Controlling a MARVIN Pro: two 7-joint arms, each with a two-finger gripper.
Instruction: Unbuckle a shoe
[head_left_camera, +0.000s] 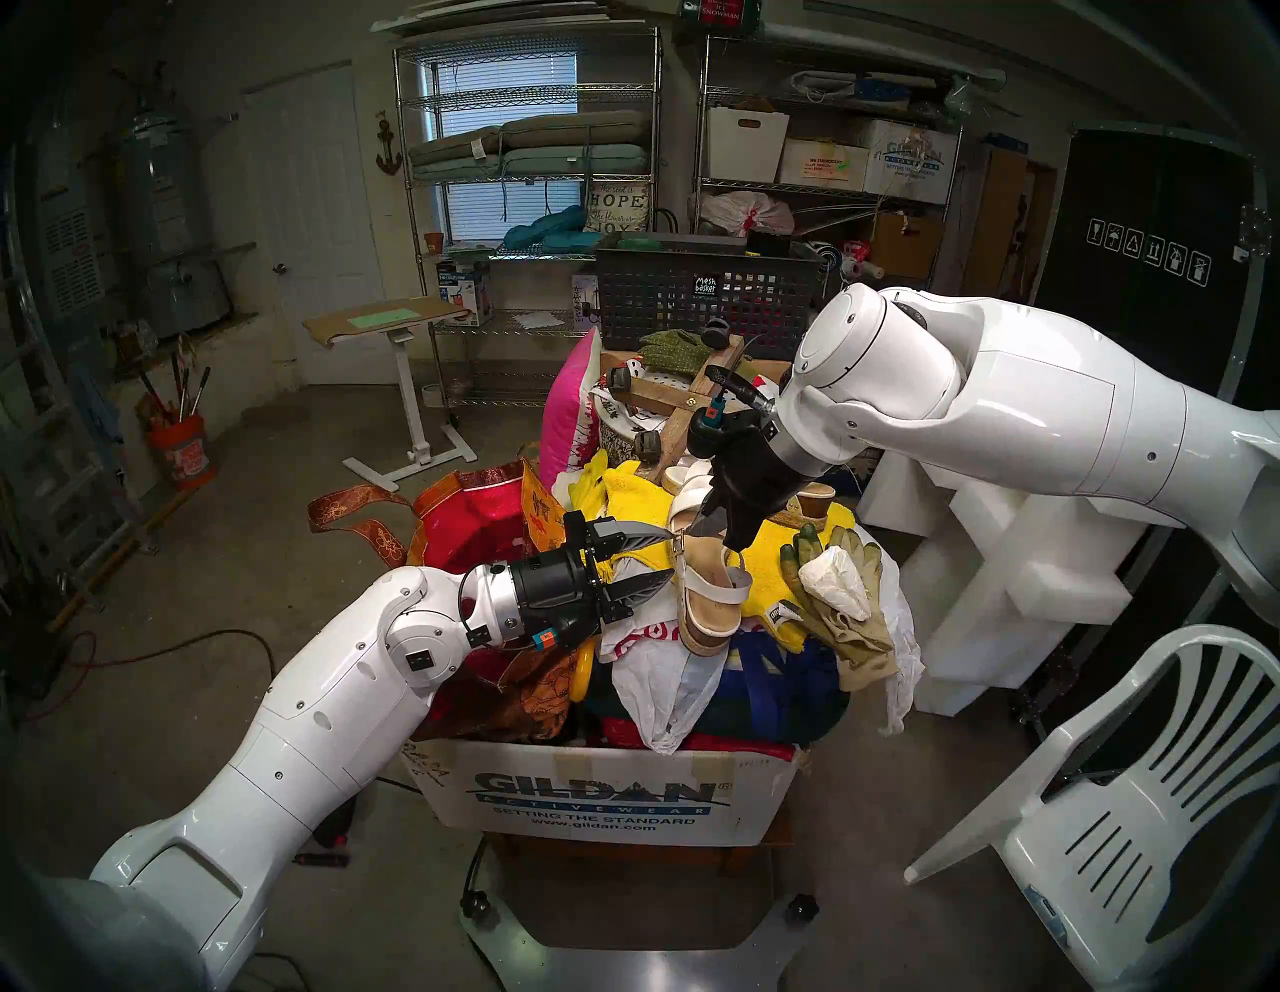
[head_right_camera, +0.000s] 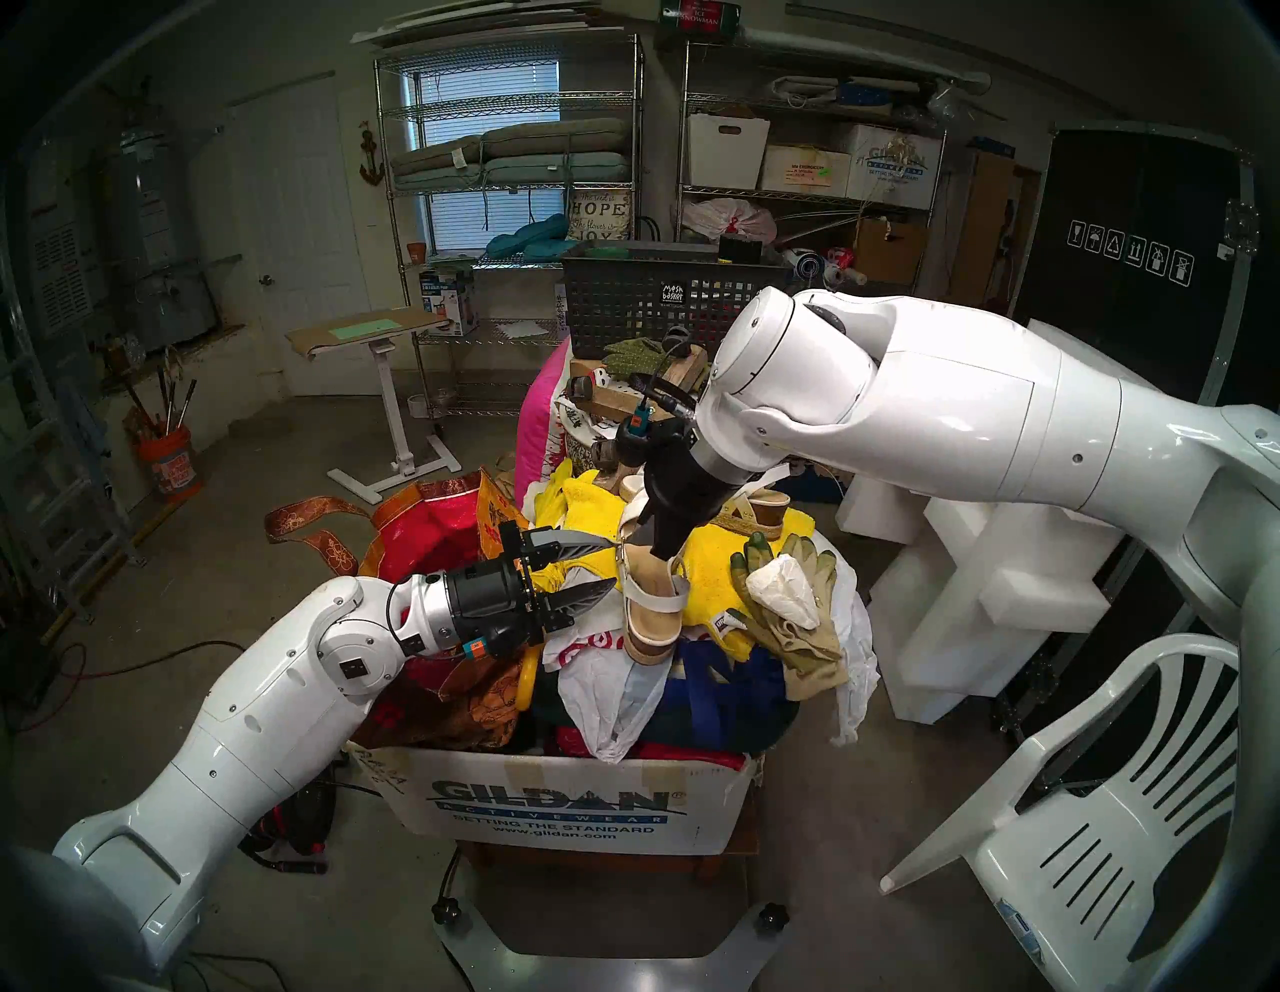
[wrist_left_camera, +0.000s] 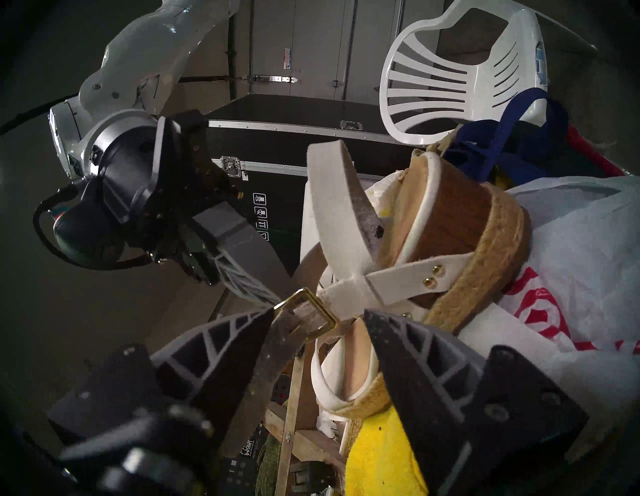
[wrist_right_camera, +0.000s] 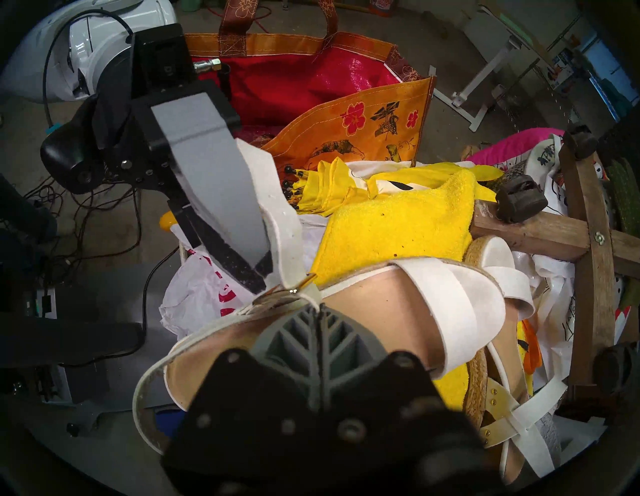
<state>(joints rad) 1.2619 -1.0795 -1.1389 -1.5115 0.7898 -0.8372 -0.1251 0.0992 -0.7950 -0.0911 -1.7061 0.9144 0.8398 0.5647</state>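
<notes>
The right gripper (head_left_camera: 699, 530) covers part of the sandal's (head_left_camera: 706, 596) middle from the head views; beyond its jaws the twin sandal (head_left_camera: 692, 485) shows only partly, its buckle unseen.

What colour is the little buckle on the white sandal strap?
Shiny gold. The small metal buckle shows best in the left wrist view.

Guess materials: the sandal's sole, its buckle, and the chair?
Sandal sole: looks like cork wrapped in a woven jute band, matte and fibrous. Buckle: shiny gold-toned metal, probably plated. Chair: white moulded plastic, glossy, with slotted back.
</notes>
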